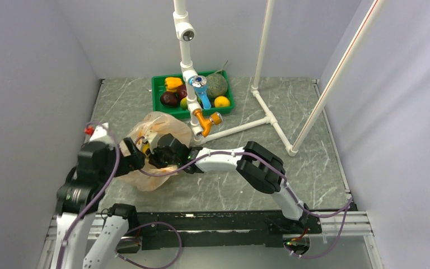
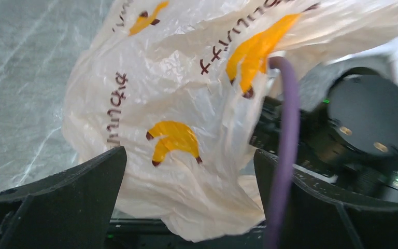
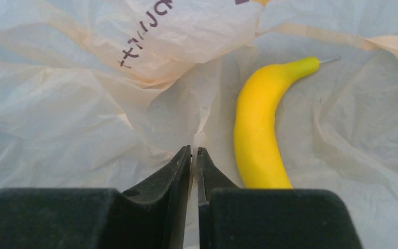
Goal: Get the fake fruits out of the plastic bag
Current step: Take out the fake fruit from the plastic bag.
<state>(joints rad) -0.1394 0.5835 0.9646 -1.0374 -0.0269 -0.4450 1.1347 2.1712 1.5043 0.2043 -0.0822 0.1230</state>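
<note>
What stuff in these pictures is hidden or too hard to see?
Top view: the inside of the plastic bag, covered by its crinkled film and the right arm.
Left wrist view: the bag's contents, behind the film; its top runs off the frame.
Right wrist view: the lower end of the banana, behind the right fingers.
Top view: some fruit in the green tray, behind the white pipe.

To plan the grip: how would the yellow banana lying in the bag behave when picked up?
The banana looks smooth and tapered, so it may slip. Its even curve suggests stiff plastic. The thin bag beneath could shift.
</note>
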